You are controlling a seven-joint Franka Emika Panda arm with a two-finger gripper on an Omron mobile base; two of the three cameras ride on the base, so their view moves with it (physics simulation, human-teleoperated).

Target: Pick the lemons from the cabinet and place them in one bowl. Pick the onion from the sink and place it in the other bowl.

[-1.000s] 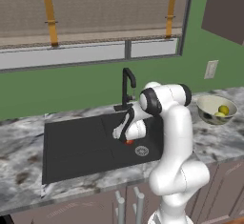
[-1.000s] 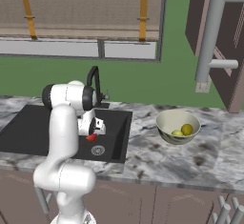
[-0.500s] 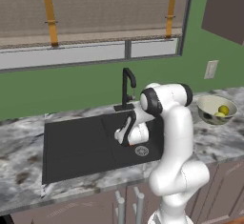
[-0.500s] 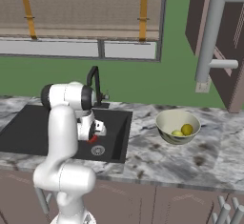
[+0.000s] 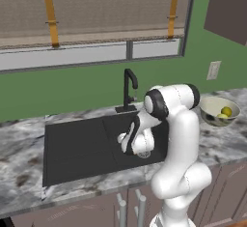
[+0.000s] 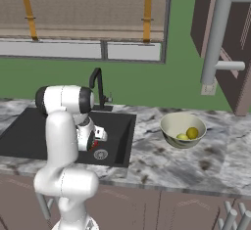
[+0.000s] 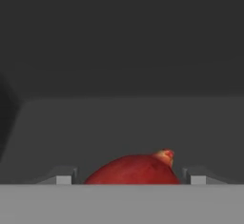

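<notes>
The onion (image 7: 136,170), a glossy red ball, lies on the floor of the black sink (image 5: 72,144) (image 6: 29,136). My gripper (image 7: 131,178) is lowered over it, one fingertip (image 7: 64,179) on each side, and a narrow gap still shows at both flanks, so the jaws are open around it. In the right base view a sliver of the onion (image 6: 94,145) shows at the gripper (image 6: 93,142). In the left base view the hand (image 5: 137,141) covers the onion. Two lemons (image 6: 192,133) (image 5: 226,111) lie in one bowl (image 6: 169,124) (image 5: 207,106) on the counter to the right. The other bowl is out of view.
The black faucet (image 5: 129,88) (image 6: 98,84) rises just behind the hand. The round drain (image 6: 100,154) sits beside the gripper. The mauve-brown cabinet (image 6: 230,43) (image 5: 226,8) hangs at the upper right. Marble counter (image 6: 162,165) stretches between the sink and the bowl.
The hand has dropped lower into the sink onto the onion, hiding it in the left base view. The jaws have narrowed slightly.
</notes>
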